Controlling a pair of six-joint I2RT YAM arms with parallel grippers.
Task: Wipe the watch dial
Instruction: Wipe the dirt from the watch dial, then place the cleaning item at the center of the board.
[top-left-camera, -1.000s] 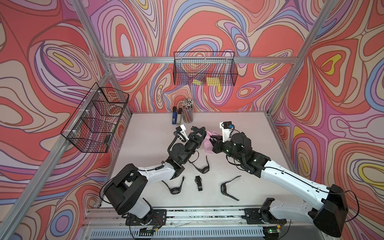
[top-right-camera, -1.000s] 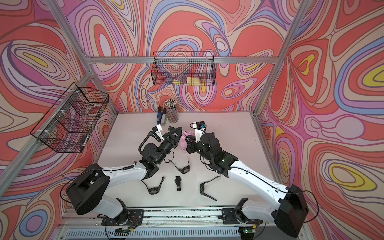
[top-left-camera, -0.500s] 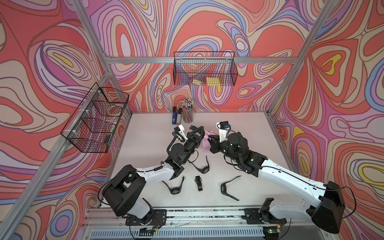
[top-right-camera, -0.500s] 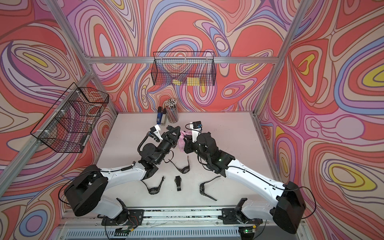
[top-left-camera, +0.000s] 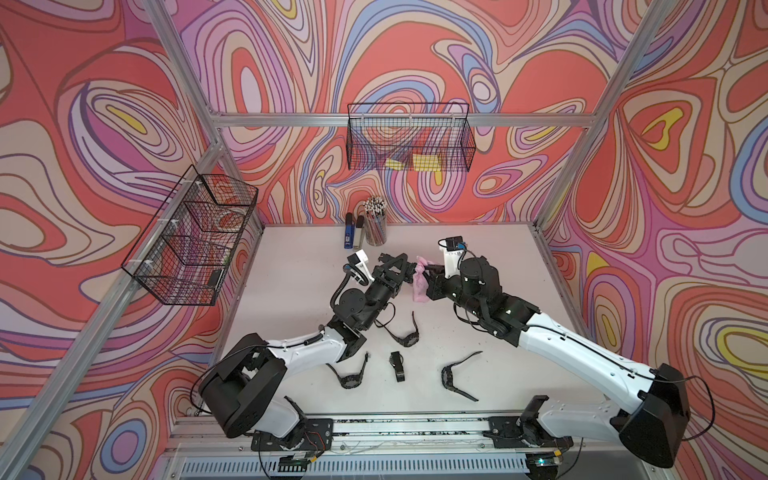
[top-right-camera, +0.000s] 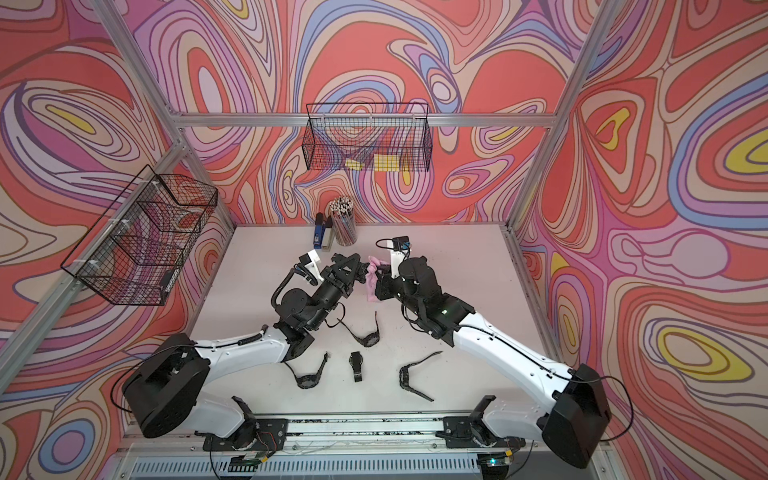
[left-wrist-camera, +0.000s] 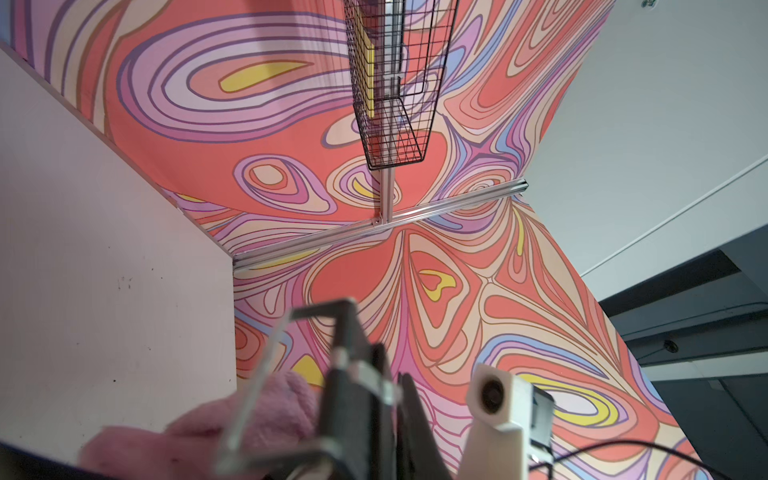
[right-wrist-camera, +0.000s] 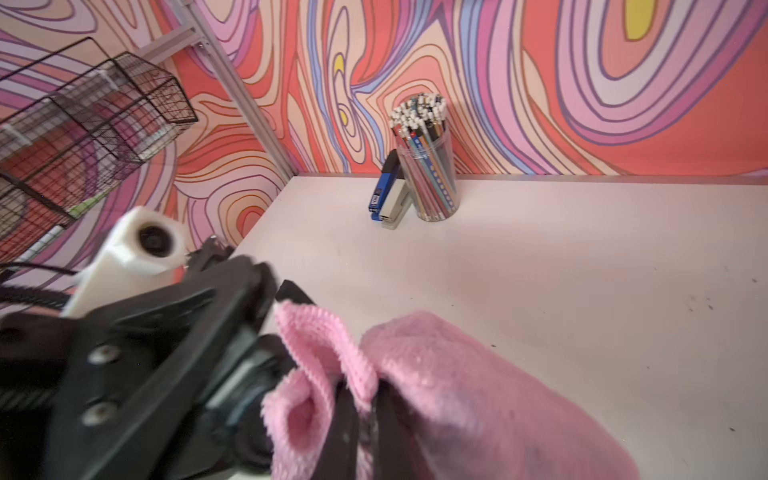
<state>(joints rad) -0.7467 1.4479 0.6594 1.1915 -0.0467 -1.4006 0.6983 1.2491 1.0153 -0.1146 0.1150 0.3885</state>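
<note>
My left gripper (top-left-camera: 408, 268) is raised above the table and shut on a black watch (left-wrist-camera: 353, 415) with a metal part on it. My right gripper (top-left-camera: 430, 272) faces it, shut on a pink cloth (top-left-camera: 420, 286). The cloth hangs between the two grippers and presses against the held watch. In the right wrist view the fingers (right-wrist-camera: 347, 419) pinch a fold of the cloth (right-wrist-camera: 457, 395), and the watch (right-wrist-camera: 245, 390) sits right beside it. The dial is mostly hidden behind the cloth and the jaws.
Several other black watches lie on the table nearer the front, among them one (top-left-camera: 405, 338), another (top-left-camera: 351, 376) and a third (top-left-camera: 457, 376). A pencil cup (top-left-camera: 375, 226) and staplers (top-left-camera: 352, 232) stand at the back edge. Wire baskets (top-left-camera: 409, 141) hang on the walls.
The right gripper and its cloth shifted slightly back and forth against the held watch. The left arm stayed nearly still. Both grips are unchanged.
</note>
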